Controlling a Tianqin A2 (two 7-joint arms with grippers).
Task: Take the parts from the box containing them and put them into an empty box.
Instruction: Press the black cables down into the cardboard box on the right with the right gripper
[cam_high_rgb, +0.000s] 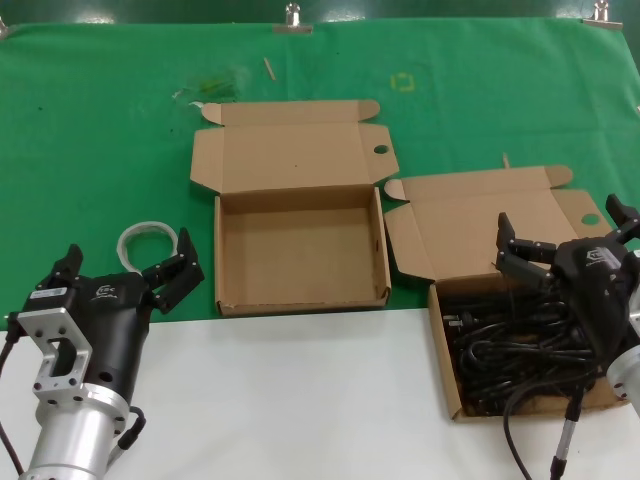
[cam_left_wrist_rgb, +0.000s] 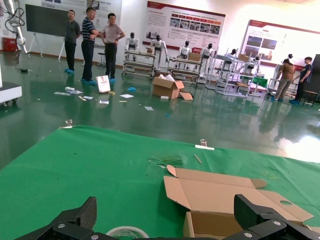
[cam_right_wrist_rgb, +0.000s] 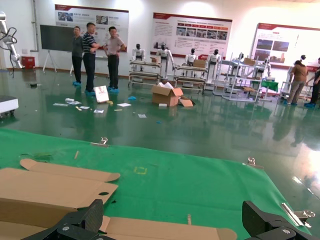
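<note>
With fingers spread, the right gripper (cam_high_rgb: 565, 240) hovers over the coiled black power cords (cam_high_rgb: 510, 345) in the skewed brown cardboard box (cam_high_rgb: 447, 372), seemingly poised to grab, while the square-set empty cardboard box (cam_high_rgb: 300, 298) waits at nine o'clock and the left gripper (cam_high_rgb: 125, 272) idles, also spread.

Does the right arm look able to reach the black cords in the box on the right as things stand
Probably yes. The right gripper hangs open just above the cords, the box has its lid folded back, and nothing lies between. The left gripper sits far off by the tube ring.

boxes (cam_high_rgb: 300, 245): brown corrugated cardboard, matt
cords (cam_high_rgb: 510, 350): black, slightly shiny (rubbery-looking)
cloth (cam_high_rgb: 100, 130): green, matt
tabletop (cam_high_rgb: 300, 400): white, smooth
grippers (cam_high_rgb: 125, 275): matt black; silver metal wrist
floor (cam_left_wrist_rgb: 150, 120): glossy green
</note>
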